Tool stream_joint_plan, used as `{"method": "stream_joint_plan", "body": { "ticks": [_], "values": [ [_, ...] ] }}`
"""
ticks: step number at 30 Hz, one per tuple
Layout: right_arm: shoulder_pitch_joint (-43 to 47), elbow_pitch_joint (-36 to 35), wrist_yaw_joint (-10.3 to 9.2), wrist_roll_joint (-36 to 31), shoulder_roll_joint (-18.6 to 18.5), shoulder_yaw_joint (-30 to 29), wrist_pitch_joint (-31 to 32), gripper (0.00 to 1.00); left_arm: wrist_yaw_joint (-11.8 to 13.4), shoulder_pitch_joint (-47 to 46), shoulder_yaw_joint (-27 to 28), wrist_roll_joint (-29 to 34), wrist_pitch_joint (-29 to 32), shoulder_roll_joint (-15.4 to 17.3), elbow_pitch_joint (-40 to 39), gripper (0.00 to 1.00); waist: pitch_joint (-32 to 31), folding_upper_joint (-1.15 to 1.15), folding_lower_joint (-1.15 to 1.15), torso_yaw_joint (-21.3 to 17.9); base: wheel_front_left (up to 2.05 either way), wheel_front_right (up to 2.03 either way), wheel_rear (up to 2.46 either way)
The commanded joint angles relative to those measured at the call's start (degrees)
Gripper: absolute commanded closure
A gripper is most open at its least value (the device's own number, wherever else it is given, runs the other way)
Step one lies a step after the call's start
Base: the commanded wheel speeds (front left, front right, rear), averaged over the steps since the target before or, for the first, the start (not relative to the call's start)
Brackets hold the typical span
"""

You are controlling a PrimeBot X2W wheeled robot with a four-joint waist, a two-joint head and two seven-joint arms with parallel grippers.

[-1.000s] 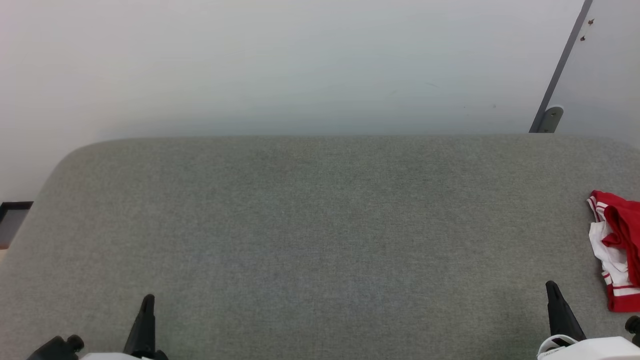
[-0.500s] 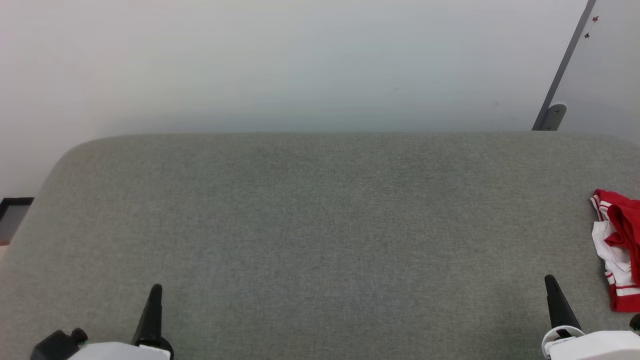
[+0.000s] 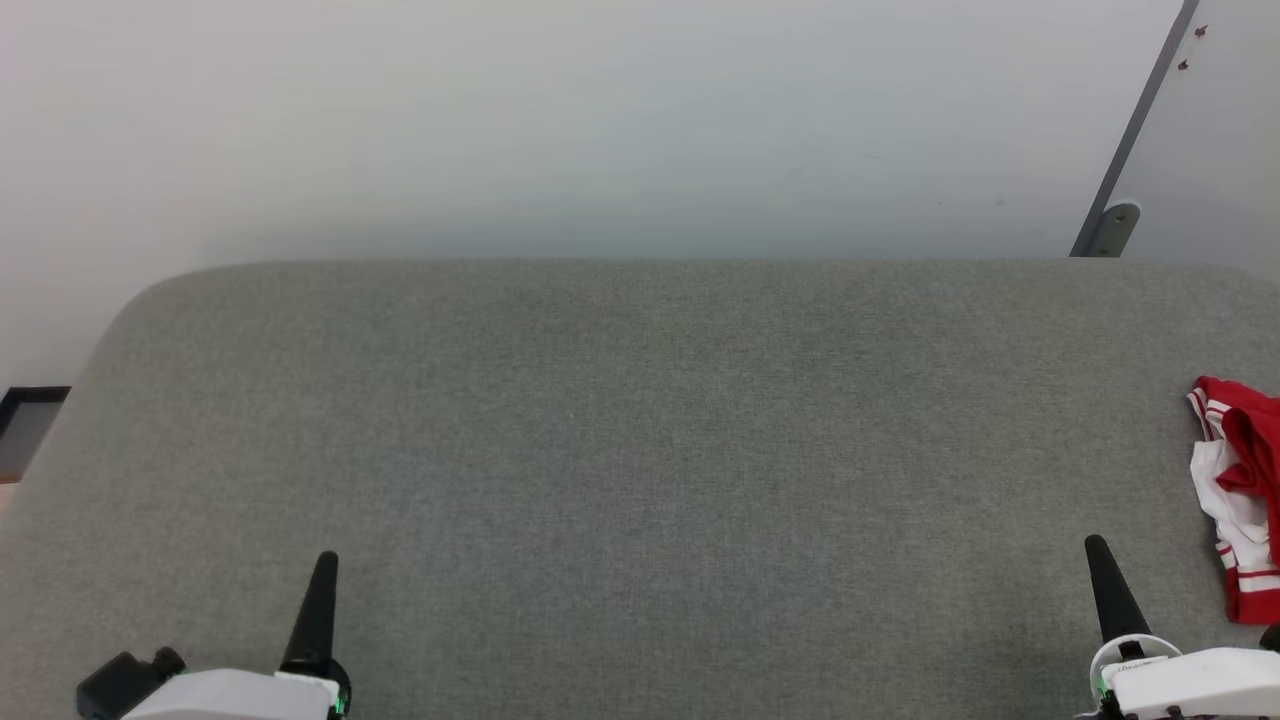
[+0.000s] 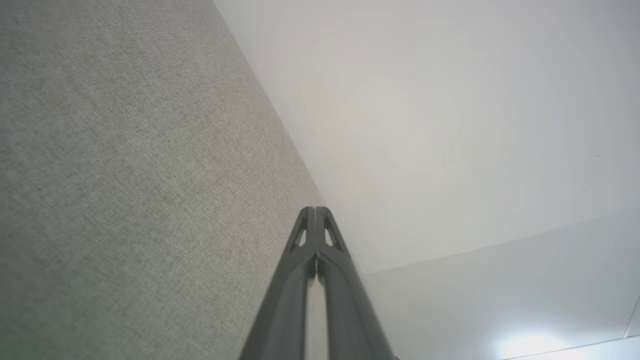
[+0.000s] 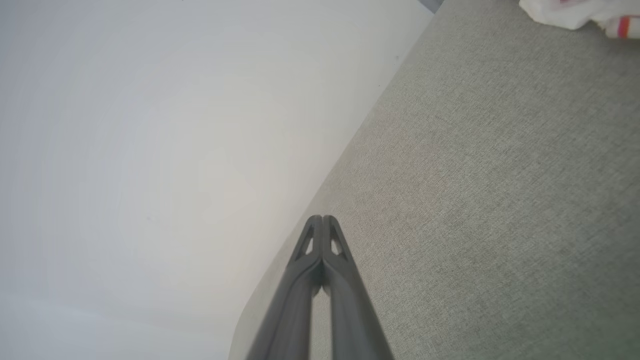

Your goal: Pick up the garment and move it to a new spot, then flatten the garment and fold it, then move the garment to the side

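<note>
Head view: a wide, grey, woven-fabric surface (image 3: 640, 450) with a rounded far-left corner stretches across the scene, backed by a plain pale wall (image 3: 600, 130). The garment (image 3: 1238, 480) lies crumpled at the far right edge of the surface, partly cut off by the frame. It is red cloth bunched over white, with red-and-white striped trim showing at its top and bottom. The left claw (image 3: 326, 562) rises from the lower left as one dark pointed spike above a white wrist housing, its two fingers pressed together and holding nothing. The right claw (image 3: 1096, 546) rises from the lower right in the same way, fingers pressed together and empty. It is near the garment but apart from it, with bare fabric between them. The two claws stand well apart, with open grey fabric between them. A slanted grey bar (image 3: 1135, 110) with a small bracket at its foot runs down the wall at the upper right. A dark-framed object (image 3: 25, 420) shows at the left edge beyond the surface. In the left wrist view, the left claw (image 4: 316, 210) has its tips touching, with surface to one side and wall to the other. In the right wrist view, the right claw (image 5: 322, 218) is likewise closed tip to tip. A white fold of the garment (image 5: 575, 12) with a red stripe lies on the fabric at the top right corner.
</note>
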Motion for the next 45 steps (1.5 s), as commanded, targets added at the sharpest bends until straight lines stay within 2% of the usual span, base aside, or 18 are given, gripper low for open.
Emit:
{"method": "stream_joint_plan", "body": {
  "ticks": [1, 45],
  "values": [
    [-1.45, -0.47, -0.05, 1.74, 0.00, -0.33, 0.44, 1.00, -0.19, -1.27, 0.30, -1.13, 0.32, -0.03, -0.49, 1.00, 0.04, 0.00, 0.00, 0.03, 0.00, 0.00, 0.00],
    [-4.05, -0.10, -0.08, 23.85, 0.87, -1.06, 5.72, 1.00, -0.31, -4.56, 1.27, -18.23, 5.80, -3.84, -0.35, 1.00, 1.53, 0.00, 0.00, 0.93, 0.00, 0.00, 0.00]
  ]
}}
